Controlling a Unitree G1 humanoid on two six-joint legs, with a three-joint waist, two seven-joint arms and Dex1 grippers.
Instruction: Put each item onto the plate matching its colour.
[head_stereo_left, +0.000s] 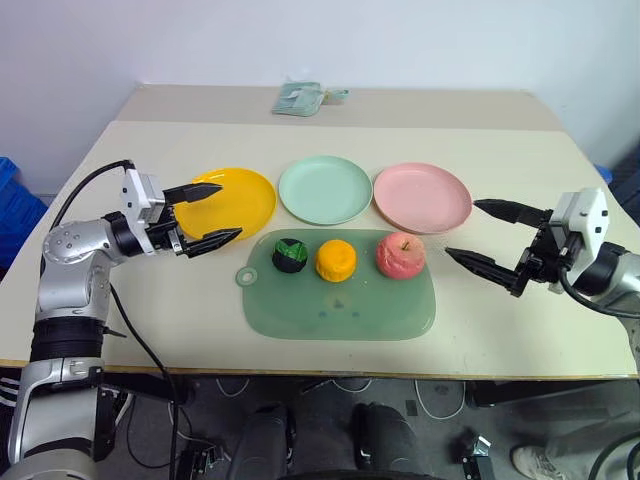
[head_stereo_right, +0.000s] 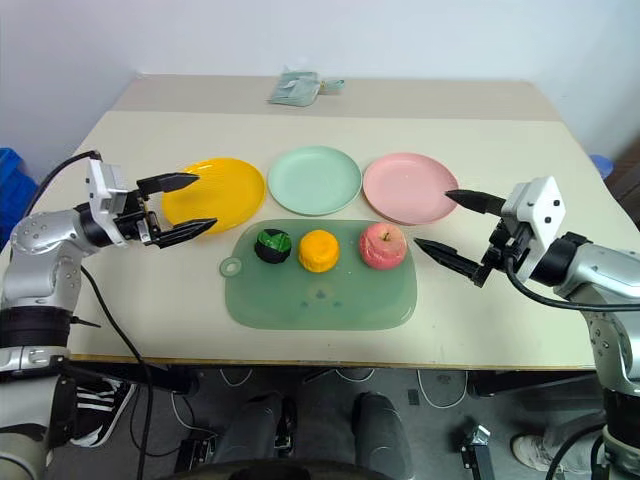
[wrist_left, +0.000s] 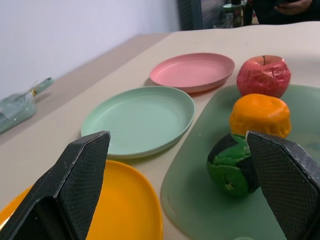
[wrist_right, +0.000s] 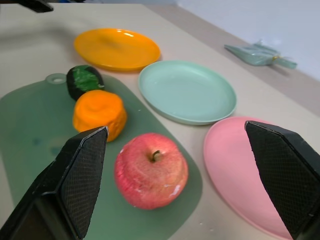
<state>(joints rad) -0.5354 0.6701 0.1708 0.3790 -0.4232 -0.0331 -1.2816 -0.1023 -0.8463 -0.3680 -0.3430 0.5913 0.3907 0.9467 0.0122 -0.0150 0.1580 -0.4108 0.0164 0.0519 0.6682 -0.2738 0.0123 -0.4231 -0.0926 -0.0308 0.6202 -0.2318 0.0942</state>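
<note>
Items: ball (head_stereo_left: 290, 255), orange (head_stereo_left: 335, 260) and apple (head_stereo_left: 399, 255) sit in a row on the mat (head_stereo_left: 340, 305).
Plates: yellow (head_stereo_left: 245, 205), green (head_stereo_left: 325, 189), pink (head_stereo_left: 422, 194), all bare.
Grippers: left gripper (head_stereo_left: 208, 214) and right gripper (head_stereo_left: 483, 238) both spread wide, empty.
Approach: I'd bring the right in level, straddling the apple.
Writing: I read none.
</note>
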